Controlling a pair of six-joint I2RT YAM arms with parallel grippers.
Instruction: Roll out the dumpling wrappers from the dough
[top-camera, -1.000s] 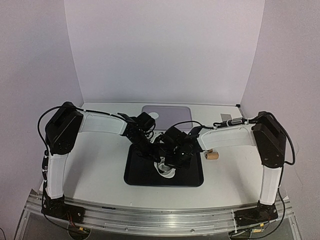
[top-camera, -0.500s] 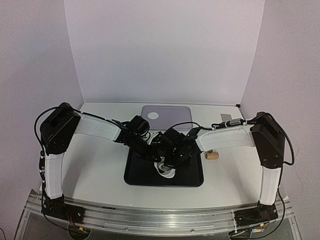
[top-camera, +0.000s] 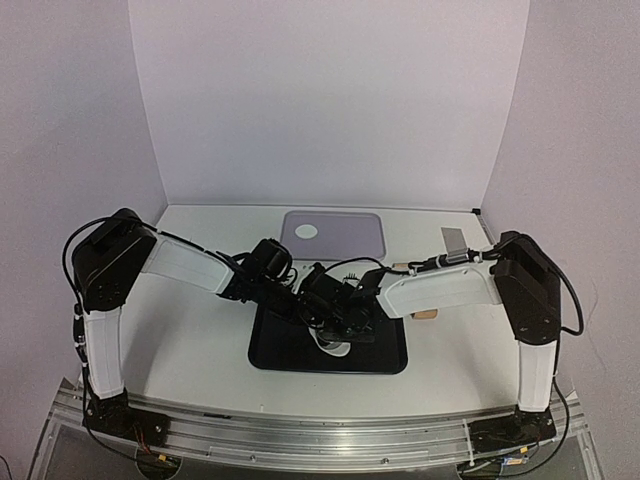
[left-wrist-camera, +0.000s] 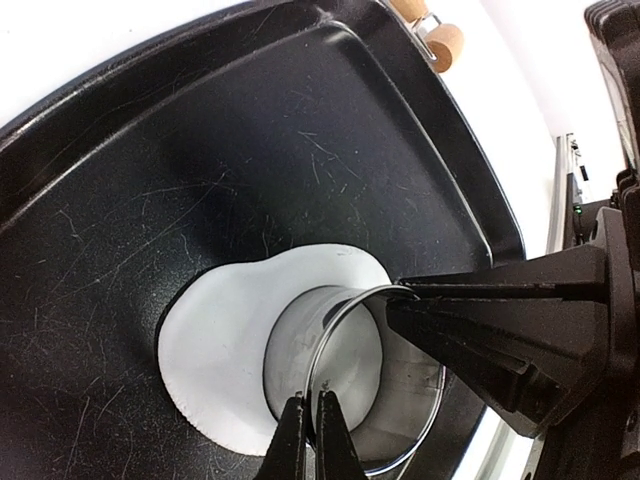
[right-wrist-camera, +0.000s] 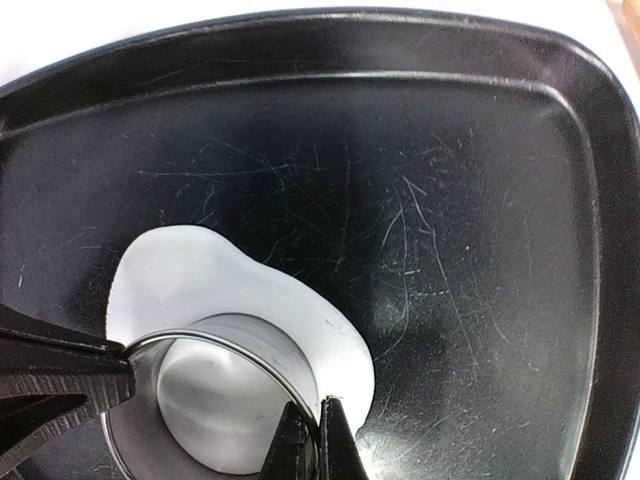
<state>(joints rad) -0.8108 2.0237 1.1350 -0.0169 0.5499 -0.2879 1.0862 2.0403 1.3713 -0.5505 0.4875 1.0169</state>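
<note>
Left wrist view, dough (left-wrist-camera: 215, 340): a thin, irregular white sheet lying flat on the floor of the black tray (left-wrist-camera: 300, 150), toward its near side.
ring cutter (left-wrist-camera: 300, 335): a metal ring standing upright on one side of the sheet, apparently placed to stamp out a round. I cannot tell whether it has cut through.
left gripper (left-wrist-camera: 312, 402): fingers pinched fully together on the ring's thin rim, holding it.
right gripper (right-wrist-camera: 318, 405): fingers likewise clamped on the rim at another point around the ring. Two holds probably keep the ring level so it presses evenly.
wrapper (top-camera: 307, 231): one small white disc on the lilac tray (top-camera: 350, 240) at the far side, well apart from the work. It looks like a finished piece put aside.
rolling pin (left-wrist-camera: 445, 45): its wooden handle shows just beyond the black tray's edge, and nothing is touching it.
surface: a white table (top-camera: 200, 330), with the scratched, glossy black tray centred between the arms.
room: plain pale backdrop panels (top-camera: 330, 100) behind and to both sides, and a metal rail (top-camera: 320, 440) along the near edge.
</note>
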